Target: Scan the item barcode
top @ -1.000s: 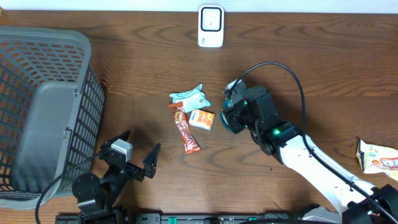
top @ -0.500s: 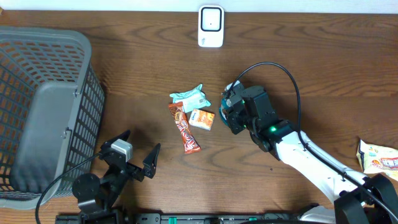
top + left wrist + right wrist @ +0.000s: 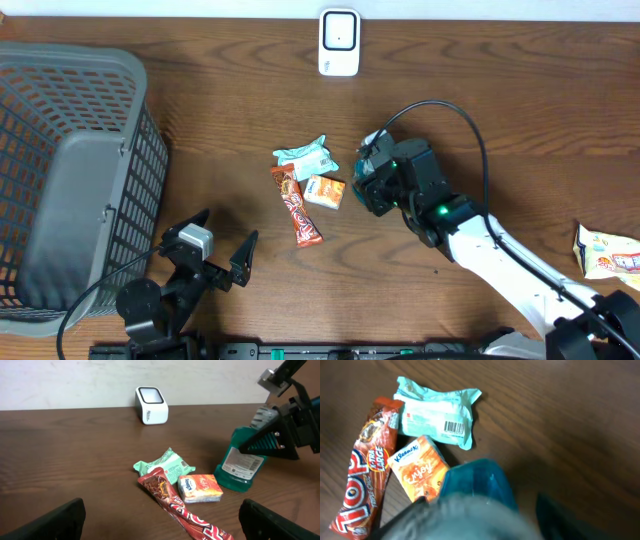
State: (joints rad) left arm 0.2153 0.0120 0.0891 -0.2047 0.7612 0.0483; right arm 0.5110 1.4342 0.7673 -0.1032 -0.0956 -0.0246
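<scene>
Teal mouthwash bottle [image 3: 240, 467] upright on table [image 3: 520, 90], just right of tissue pack [image 3: 200, 488]. Right hand [image 3: 274, 435] at its top, gripping or not, can't tell. Left hand [image 3: 224, 236] wide, idle. Risk: loose grip up high, bottle tips onto pack en route to far scanner [image 3: 339, 42].

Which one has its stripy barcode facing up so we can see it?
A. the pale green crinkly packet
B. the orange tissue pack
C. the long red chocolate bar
A: in the right wrist view, the pale green crinkly packet shows a black-striped barcode on its top face. The long red chocolate bar and the orange tissue pack show none.
</scene>
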